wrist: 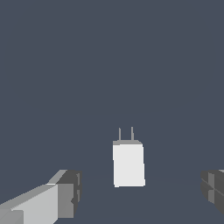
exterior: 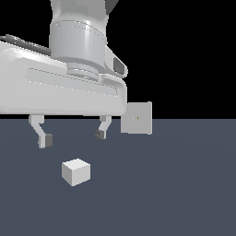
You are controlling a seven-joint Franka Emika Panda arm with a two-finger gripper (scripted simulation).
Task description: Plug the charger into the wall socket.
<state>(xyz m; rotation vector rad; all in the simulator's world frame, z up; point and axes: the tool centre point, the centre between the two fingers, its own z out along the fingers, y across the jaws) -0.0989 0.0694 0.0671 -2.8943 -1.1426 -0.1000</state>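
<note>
The charger is a small white-grey cube lying on the dark floor in the exterior view. In the wrist view the charger shows two thin prongs sticking out of one face. My gripper hangs open a little above the cube, with nothing between its fingers. In the wrist view the gripper has the cube lying between its spread fingertips, not touching them. The wall socket is a flat upright light-grey plate with a tiny dark dot, standing further back on the exterior view's right.
The dark grey floor spreads all round the cube and the plate. The large white body of the arm's hand fills the upper part of the exterior view's left.
</note>
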